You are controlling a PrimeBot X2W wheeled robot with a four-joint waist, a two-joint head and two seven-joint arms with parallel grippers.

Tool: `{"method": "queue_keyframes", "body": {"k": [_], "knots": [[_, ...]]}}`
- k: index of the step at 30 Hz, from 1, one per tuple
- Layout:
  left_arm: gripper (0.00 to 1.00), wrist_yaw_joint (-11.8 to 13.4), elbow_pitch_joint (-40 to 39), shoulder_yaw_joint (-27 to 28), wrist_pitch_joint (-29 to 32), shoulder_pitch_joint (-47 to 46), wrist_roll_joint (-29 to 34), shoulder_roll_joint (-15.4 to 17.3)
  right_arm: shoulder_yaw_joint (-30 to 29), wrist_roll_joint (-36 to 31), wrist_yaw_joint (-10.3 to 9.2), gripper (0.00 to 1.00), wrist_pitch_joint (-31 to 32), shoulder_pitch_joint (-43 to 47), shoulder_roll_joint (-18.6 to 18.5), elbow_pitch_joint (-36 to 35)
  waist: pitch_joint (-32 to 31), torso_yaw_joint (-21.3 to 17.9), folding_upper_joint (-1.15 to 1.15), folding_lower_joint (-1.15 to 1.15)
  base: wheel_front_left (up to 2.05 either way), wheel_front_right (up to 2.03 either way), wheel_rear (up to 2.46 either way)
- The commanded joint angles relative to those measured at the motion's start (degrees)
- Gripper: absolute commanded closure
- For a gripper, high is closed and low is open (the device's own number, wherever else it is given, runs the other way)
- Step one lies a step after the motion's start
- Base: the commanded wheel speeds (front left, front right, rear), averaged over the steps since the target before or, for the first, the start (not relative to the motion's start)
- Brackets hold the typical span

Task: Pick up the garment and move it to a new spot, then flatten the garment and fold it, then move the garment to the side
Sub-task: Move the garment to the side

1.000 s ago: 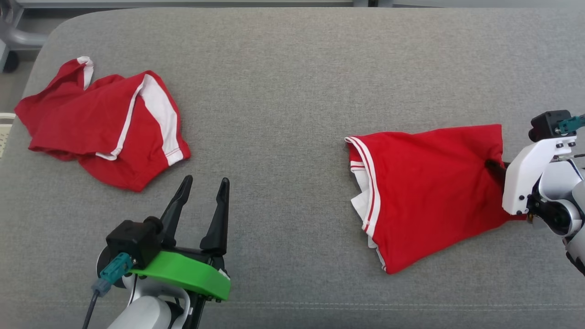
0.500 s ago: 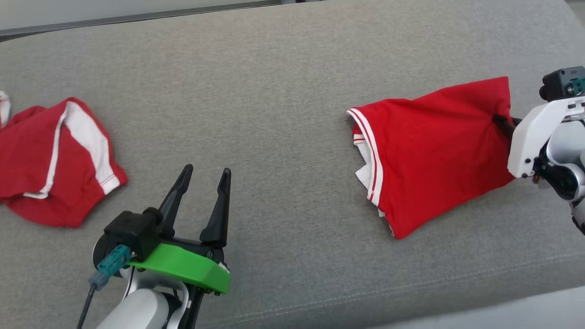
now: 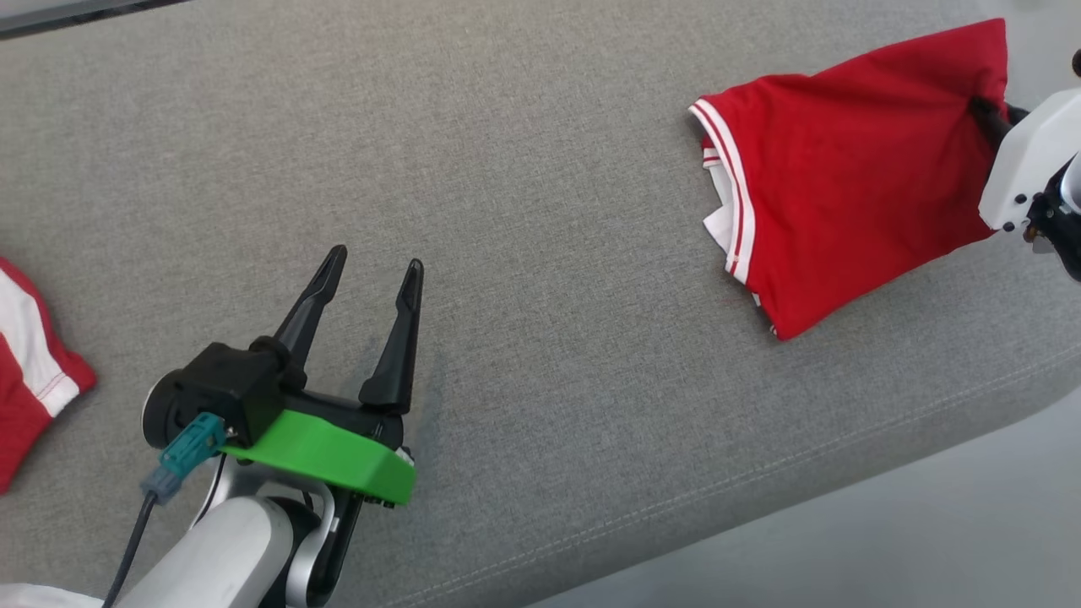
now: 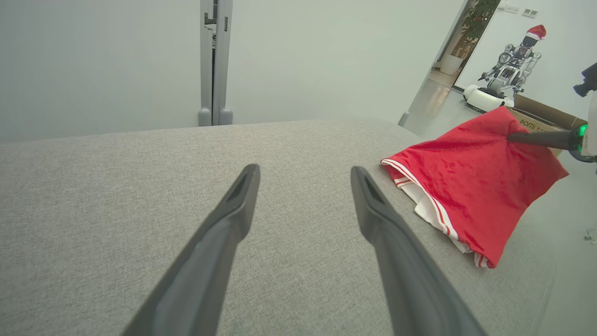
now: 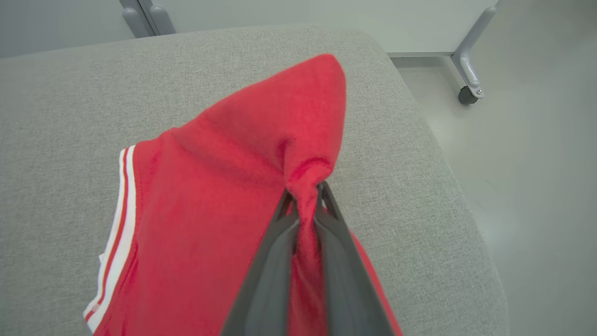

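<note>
Right gripper (image 5: 305, 190): clamped tight on a bunched corner of the red garment (image 3: 844, 177), corner held up off the surface.
Garment spot: far right end of the grey cushion (image 3: 549, 169), striped hem resting on it.
Left gripper (image 3: 372, 263): fingers apart, holding nothing, low over the cushion.
Other red cloth (image 3: 29, 371): at the left edge.

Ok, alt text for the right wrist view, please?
The right gripper is shut on a bunched fold of the red garment, which drapes down onto the grey cushioned surface. Pale floor lies beyond the surface's right edge.
</note>
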Motion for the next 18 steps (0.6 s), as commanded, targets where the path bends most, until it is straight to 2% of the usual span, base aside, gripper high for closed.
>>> {"method": "queue_keyframes", "body": {"k": [1, 10, 18], "knots": [[0.00, 0.35, -0.52, 0.17, 0.35, -1.24, 0.71, 0.69, -0.33, -0.58, -0.09, 1.00, -1.00, -1.54, 0.35, 1.03, 2.43, -1.50, 0.00, 0.00, 0.00, 0.00, 0.00], [0.00, 1.73, -4.36, -0.91, 3.34, -4.10, 4.31, 2.94, -2.22, -2.94, -0.10, 1.00, -4.45, -6.46, -3.30, 7.62, 6.57, 0.44, 0.00, 0.00, 0.00, 0.00, 0.00], [0.00, 3.86, -11.98, -1.87, 7.60, -6.97, 8.59, 5.40, -4.09, -7.17, -0.10, 1.00, -9.87, -11.20, -7.43, 14.59, 11.25, 3.66, 0.00, 0.00, 0.00, 0.00, 0.00]]}}
